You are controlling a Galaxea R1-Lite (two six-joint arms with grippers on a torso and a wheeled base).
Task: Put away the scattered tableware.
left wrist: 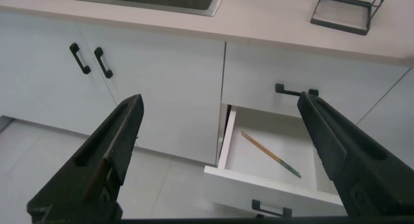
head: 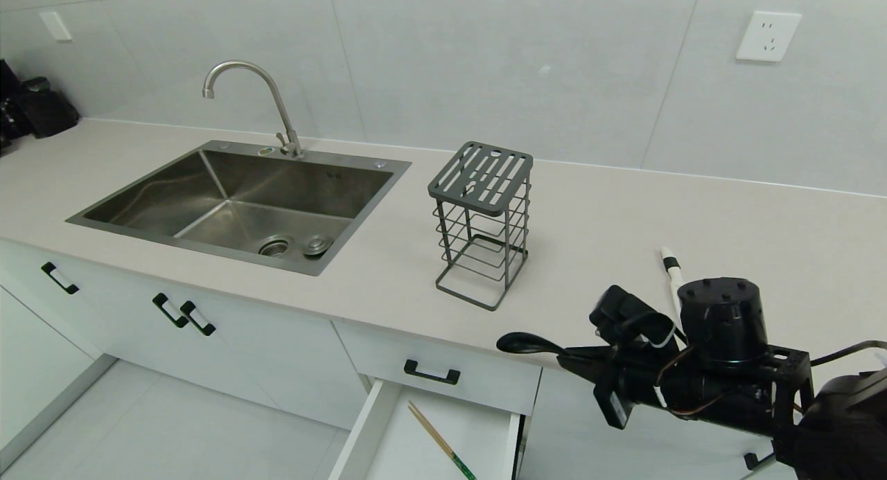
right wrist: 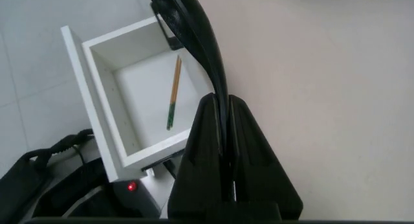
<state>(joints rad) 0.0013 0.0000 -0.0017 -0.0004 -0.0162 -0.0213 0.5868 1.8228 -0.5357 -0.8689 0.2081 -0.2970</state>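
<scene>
— Where is the black spoon (head: 527, 343)?

— In the lower right of the head view. The right gripper (head: 578, 359) has its fingers pinched tight on the handle, and the bowl sticks out toward the middle of the frame, at the front edge of the counter (head: 624, 217). The right wrist view shows the same grip: the gripper (right wrist: 223, 111) is clamped on the thin handle of the spoon (right wrist: 194, 36), with the pale counter (right wrist: 323, 88) on one side and the drawer (right wrist: 139, 101) on the other.

— Is the drawer open?

— Yes. The drawer (head: 485, 424) is pulled out at the bottom centre, and a pair of chopsticks (head: 440, 438) lies slanted on its floor. The same chopsticks (right wrist: 173, 88) show below the spoon.

— And the left gripper?

— The left gripper (left wrist: 218, 101) has its fingers spread wide and holds nothing. It faces the cabinet fronts, with the drawer (left wrist: 291, 143) and chopsticks (left wrist: 270, 153) ahead of it.

— What else is on the counter?

— A white stick with a black band (head: 671, 276) lies at centre right, just behind the right arm. A wire rack (head: 485, 224) stands upright in the middle, and the sink (head: 235, 203) with its tap (head: 253, 92) is at the upper left.
</scene>
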